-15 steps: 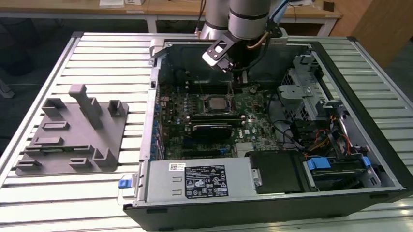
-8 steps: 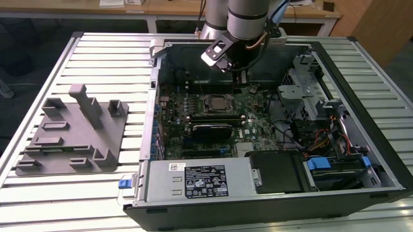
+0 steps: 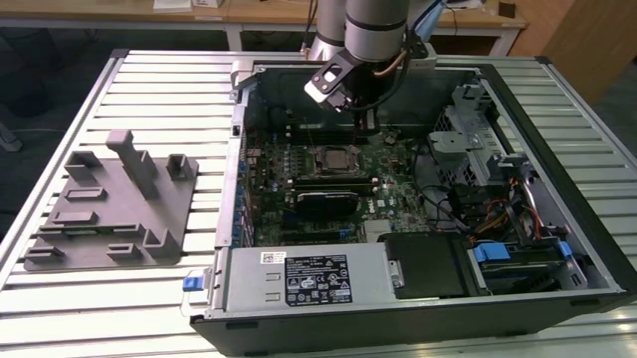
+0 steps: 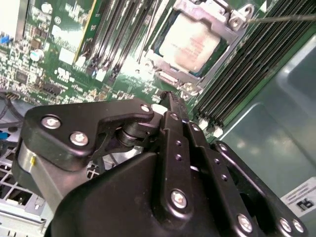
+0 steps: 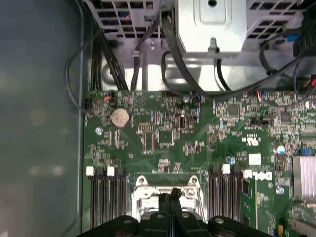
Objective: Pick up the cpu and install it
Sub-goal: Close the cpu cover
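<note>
Two memory-slot banks (image 5: 106, 197) flank socket (image 5: 140, 183) holding cpu (image 4: 190, 42).

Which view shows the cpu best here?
The second wrist view: the cpu sits in the socket, its silver top unobstructed. The exterior view shows it as a small square on the board; in the first wrist view the gripper hides most of it.

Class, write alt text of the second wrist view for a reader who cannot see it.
The black gripper, fingers closed together, hangs in the foreground over a green motherboard. Beyond its tips, the silver cpu lies in its metal socket frame beside memory slots.
</note>
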`<state>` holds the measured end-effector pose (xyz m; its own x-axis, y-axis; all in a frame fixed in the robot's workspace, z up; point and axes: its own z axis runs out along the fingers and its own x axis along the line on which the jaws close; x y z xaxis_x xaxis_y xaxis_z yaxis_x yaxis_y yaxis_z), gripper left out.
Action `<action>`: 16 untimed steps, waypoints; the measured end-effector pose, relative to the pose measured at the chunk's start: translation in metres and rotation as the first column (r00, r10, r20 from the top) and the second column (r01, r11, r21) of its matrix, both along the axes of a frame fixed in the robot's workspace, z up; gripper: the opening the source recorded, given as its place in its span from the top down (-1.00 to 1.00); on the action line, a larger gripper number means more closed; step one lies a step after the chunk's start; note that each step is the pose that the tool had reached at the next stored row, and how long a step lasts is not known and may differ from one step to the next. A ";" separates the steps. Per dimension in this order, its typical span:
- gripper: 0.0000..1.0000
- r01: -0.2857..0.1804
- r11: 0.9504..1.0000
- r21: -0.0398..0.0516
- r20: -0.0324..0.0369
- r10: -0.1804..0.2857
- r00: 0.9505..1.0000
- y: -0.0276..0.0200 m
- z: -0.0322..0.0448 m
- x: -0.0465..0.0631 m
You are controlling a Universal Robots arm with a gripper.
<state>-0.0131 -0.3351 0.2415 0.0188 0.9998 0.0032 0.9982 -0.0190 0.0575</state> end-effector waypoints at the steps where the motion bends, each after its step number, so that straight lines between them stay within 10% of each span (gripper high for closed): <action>1: 0.79 0.000 1.000 0.000 0.000 0.000 1.000 0.0000 -0.0004 -0.002; 16: 0.79 0.000 1.000 0.000 0.000 0.000 1.000 0.0000 -0.0065 -0.015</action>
